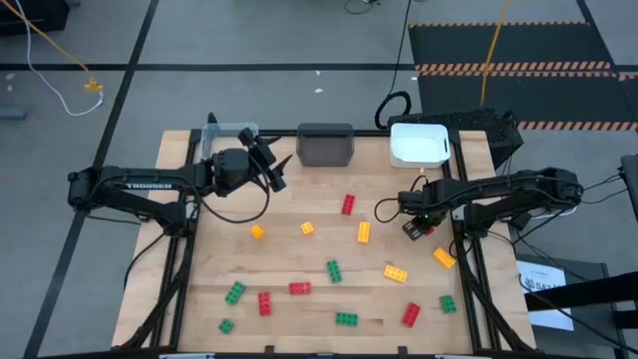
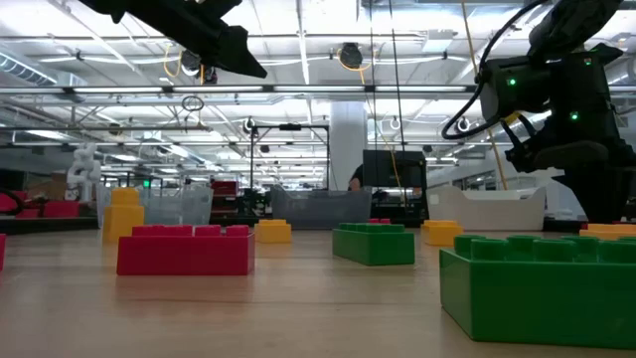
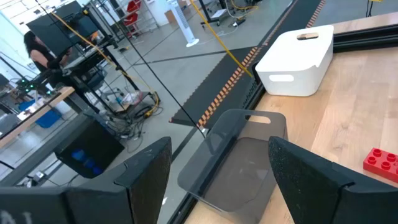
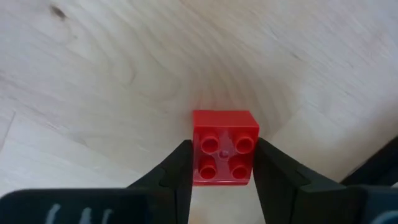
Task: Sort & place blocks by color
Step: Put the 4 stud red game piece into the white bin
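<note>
While right end effector pinches small red block near table's right edge, left end effector wide.

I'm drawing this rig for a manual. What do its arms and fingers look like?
Both arms are dark, jointed tubes. The left arm carries white TROSSEN lettering and a looping black cable. The right arm shows small green lights near the wrist. The fingers are flat, matte black wedges.
</note>
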Controlling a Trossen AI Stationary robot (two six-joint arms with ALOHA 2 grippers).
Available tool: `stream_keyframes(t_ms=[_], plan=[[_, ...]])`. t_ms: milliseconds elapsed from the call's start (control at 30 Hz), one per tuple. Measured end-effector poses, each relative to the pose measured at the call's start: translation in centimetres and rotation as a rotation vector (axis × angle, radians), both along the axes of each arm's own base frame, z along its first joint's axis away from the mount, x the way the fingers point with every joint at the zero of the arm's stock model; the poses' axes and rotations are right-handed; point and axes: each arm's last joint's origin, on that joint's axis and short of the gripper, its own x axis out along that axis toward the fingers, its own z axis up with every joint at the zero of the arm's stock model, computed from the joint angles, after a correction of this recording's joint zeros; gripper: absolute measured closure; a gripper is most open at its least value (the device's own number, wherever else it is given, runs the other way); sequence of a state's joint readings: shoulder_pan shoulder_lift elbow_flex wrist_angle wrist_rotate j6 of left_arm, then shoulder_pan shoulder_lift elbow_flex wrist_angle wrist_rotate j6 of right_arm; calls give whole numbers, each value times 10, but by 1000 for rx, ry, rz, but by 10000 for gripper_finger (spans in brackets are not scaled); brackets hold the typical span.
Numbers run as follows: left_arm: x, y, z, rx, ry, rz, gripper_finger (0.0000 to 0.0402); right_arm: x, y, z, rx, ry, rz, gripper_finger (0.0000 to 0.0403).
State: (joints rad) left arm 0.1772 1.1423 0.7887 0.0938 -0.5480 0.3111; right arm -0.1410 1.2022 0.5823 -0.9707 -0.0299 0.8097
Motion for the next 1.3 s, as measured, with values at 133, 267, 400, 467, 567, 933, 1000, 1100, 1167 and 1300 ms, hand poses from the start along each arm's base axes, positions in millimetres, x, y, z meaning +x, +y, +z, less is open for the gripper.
stream_keyframes(t_ms=[133,267,400,467,567,933,1000,1100,1167,1300], plan=[[0,0,0,1,0,0,133,2,-2,3,-1,-10,40,285],[0,0,1,8,-9,-2,133,17,-10,24,-76,-77,86,282],[0,0,1,9,-10,-2,133,36,-25,61,-235,-148,155,283],[0,0,1,9,-10,-2,133,43,-35,82,-339,-176,184,284],[0,0,1,16,-3,-4,133,48,-54,108,-492,-192,197,283],[0,0,1,22,3,-6,133,19,-139,123,-603,-202,29,282],[0,0,1,27,7,-7,133,13,-150,120,-593,-207,-12,281],[0,0,1,28,8,-6,133,5,-163,115,-568,-185,-56,281],[0,0,1,28,9,-6,133,2,-168,111,-553,-166,-77,280],[0,0,1,28,9,-5,133,-2,-176,103,-520,-131,-103,274]])
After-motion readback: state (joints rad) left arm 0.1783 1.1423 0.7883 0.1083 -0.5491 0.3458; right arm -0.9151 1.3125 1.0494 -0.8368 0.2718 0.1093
